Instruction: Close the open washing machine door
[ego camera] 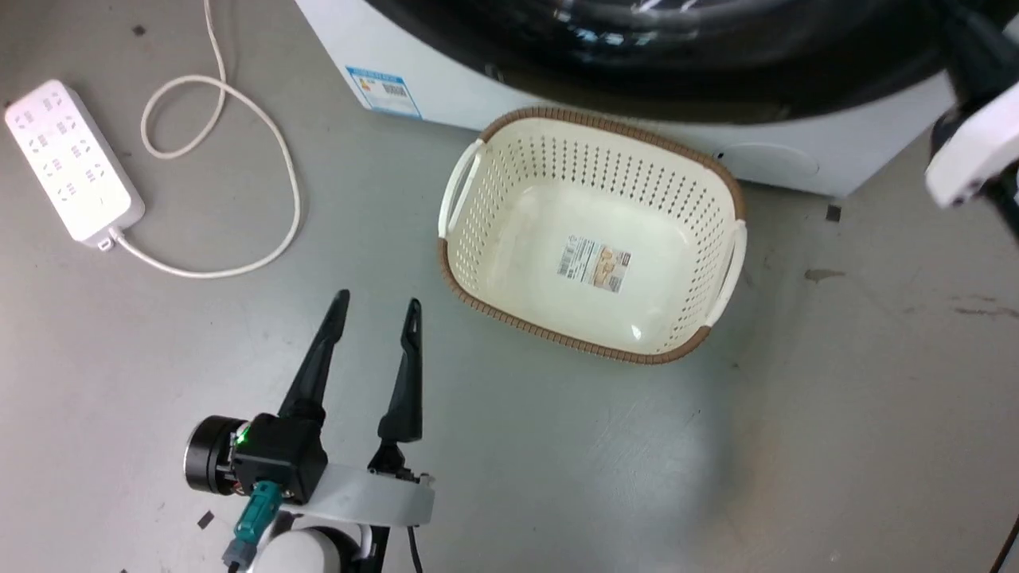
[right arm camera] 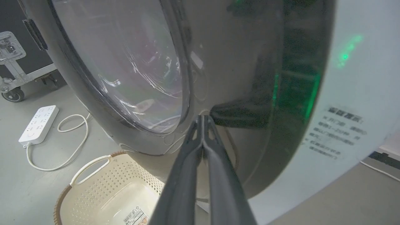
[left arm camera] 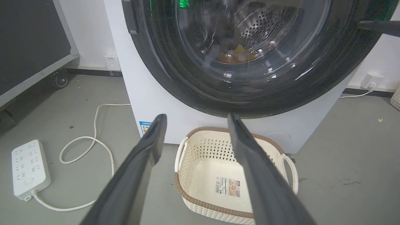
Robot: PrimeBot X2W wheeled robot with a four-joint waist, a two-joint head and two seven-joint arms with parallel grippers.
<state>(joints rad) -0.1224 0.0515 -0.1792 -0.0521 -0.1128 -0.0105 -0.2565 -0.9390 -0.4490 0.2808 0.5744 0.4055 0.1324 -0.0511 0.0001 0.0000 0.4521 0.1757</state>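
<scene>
Observe that your right gripper point(right arm camera: 203, 118), fingers pinched together, has its tips on the glossy black ring of the washing machine door point(right arm camera: 250, 78), above the basket point(ego camera: 589, 118), while your left gripper point(ego camera: 378, 301) hangs spread wide over the floor point(ego camera: 796, 398).

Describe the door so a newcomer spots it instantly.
Find the white washing machine behind the cream basket. The washing machine door is the round disc covering its front. Unlike that white machine, it is glossy black with a clear glass centre.
</scene>
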